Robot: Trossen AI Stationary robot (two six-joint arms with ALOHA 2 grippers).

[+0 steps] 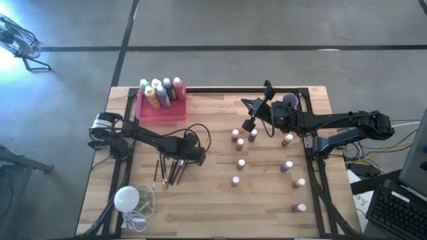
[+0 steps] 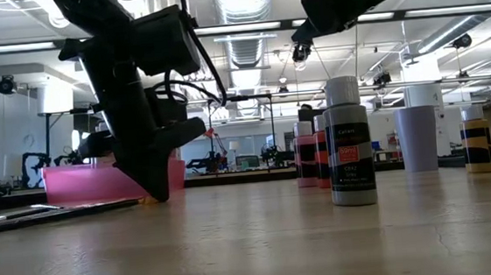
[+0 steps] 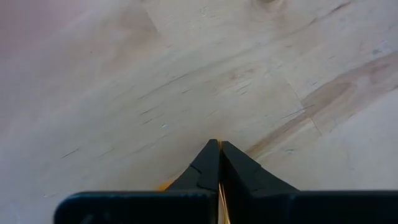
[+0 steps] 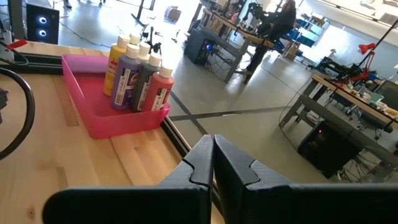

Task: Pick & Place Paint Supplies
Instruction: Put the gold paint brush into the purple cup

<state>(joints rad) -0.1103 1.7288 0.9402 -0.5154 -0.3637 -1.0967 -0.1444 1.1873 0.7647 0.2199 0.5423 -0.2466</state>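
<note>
the left tool (image 1: 179,162) is lowered onto the wooden surface (image 1: 213,200) at the top end of a small cluster of thin dark paintbrushes (image 1: 167,173), which lie side by side on the left half, near the front. in the left wrist view its fingers (image 3: 208,165) are pressed together with a thin yellowish sliver seen between them; whether a brush is pinched cannot be told. in the low view the same tool (image 2: 158,193) is seen tilted down to the surface in front of the pink tray (image 2: 73,182).

the pink tray (image 1: 160,113) is placed at the back left of the surface, and a group of larger white-capped paint bottles (image 1: 160,90) is stood upright in its rear part, packed close together; yellow, purple, dark and red ones are seen in the right wrist view (image 4: 140,78).

the right tool (image 1: 252,115) is held above the back middle of the surface, its fingers (image 4: 202,158) brought together on nothing. just beside it a purple cup (image 1: 290,101) is stood near the back right.

small white-capped bottles (image 1: 240,143) are scattered upright across the right half, some of them close together. a white bulb with a cord (image 1: 127,198) is rested at the front left corner.
</note>
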